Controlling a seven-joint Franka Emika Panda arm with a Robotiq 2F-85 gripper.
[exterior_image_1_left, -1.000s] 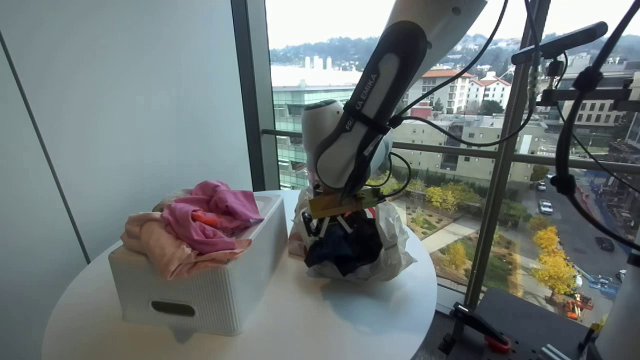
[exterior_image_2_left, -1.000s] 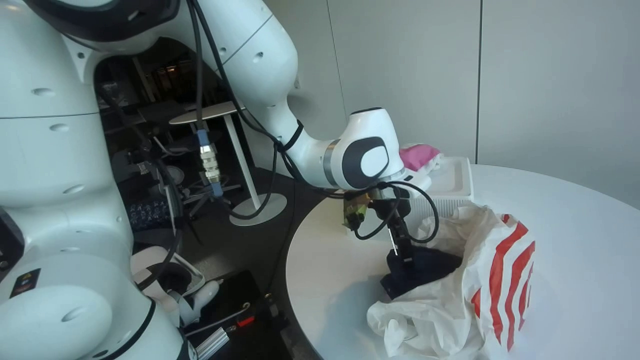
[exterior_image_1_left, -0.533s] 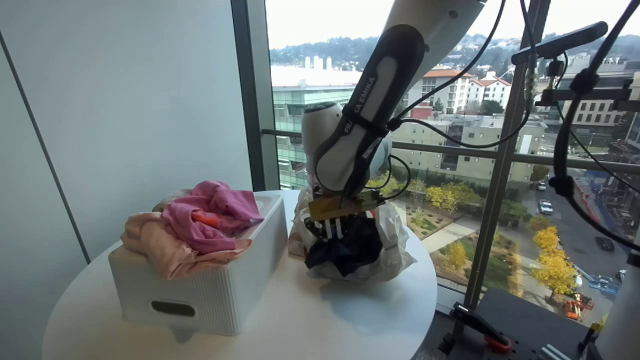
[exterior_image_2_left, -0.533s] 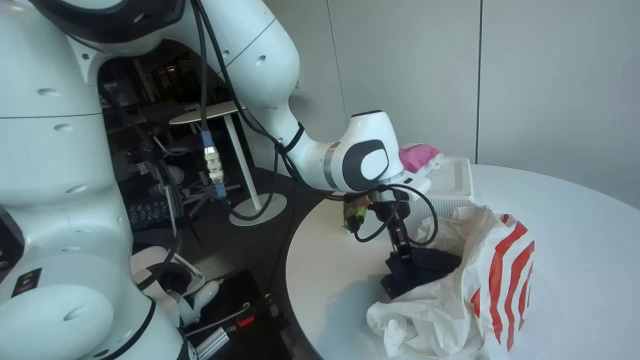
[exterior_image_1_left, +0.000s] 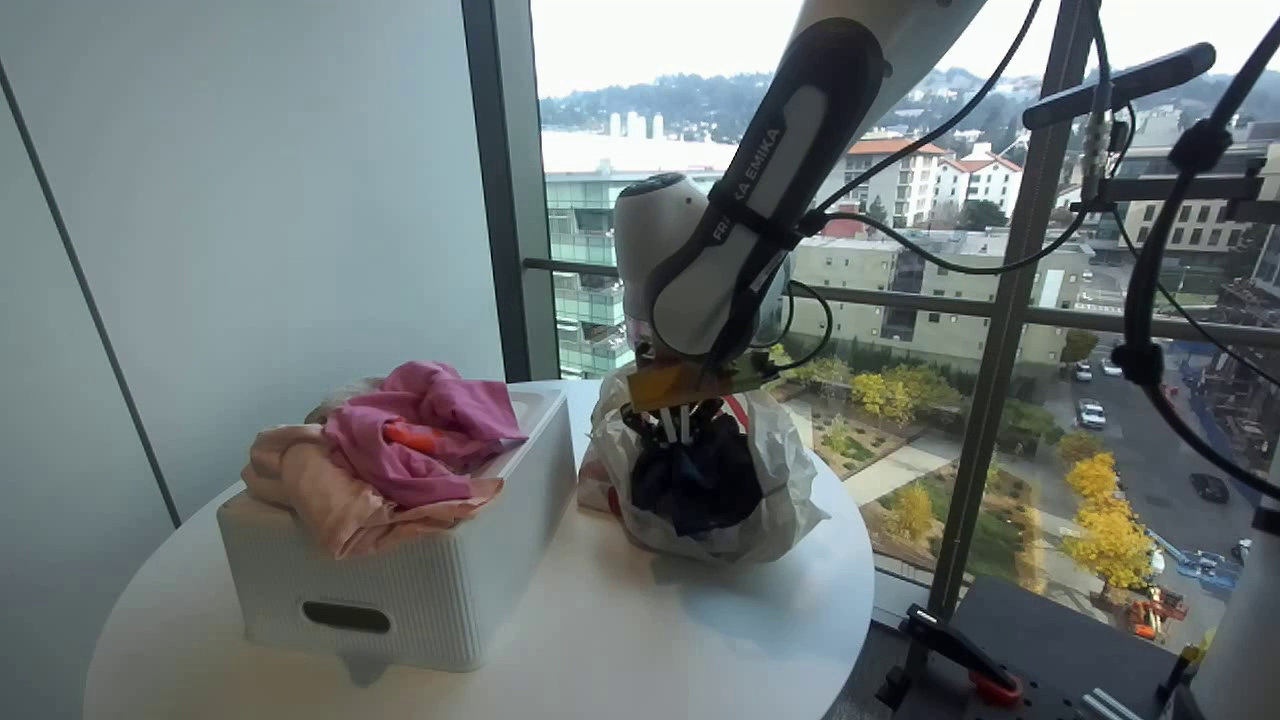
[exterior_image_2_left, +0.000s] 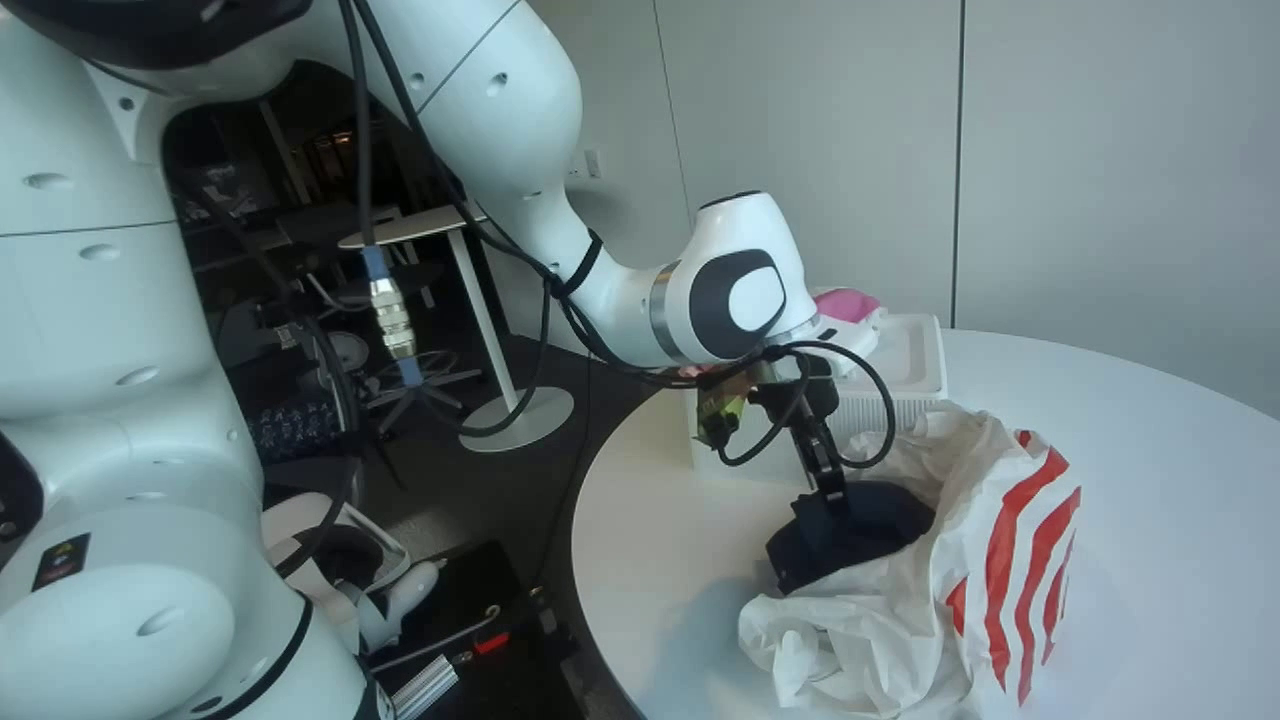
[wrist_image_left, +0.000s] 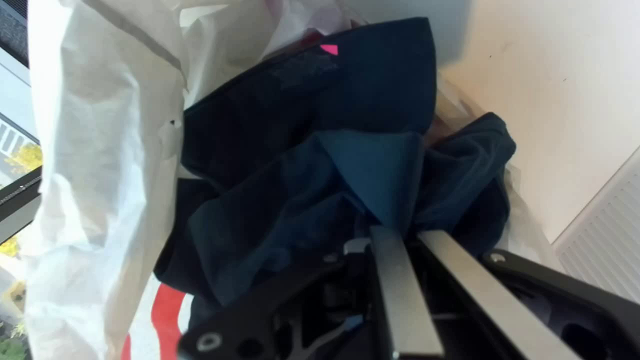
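On a white table (exterior_image_1_left: 620, 645) lies a bag (exterior_image_2_left: 900, 610). At its mouth, the gripper (wrist_image_left: 407, 233), earlier wider and lower, pinches dark cloth (exterior_image_2_left: 875, 528) between nearly closed fingers (wrist_image_left: 401, 290).

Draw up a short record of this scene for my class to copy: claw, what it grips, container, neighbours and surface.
Grasping part: claw, nearly closed
Gripped: dark blue cloth; one piece or several cannot be told
Container: white bag with red stripes, the cloth at its open mouth
Beside the bag: white ribbed box
On the box: pink cloth, peach cloth
Surface: round white table
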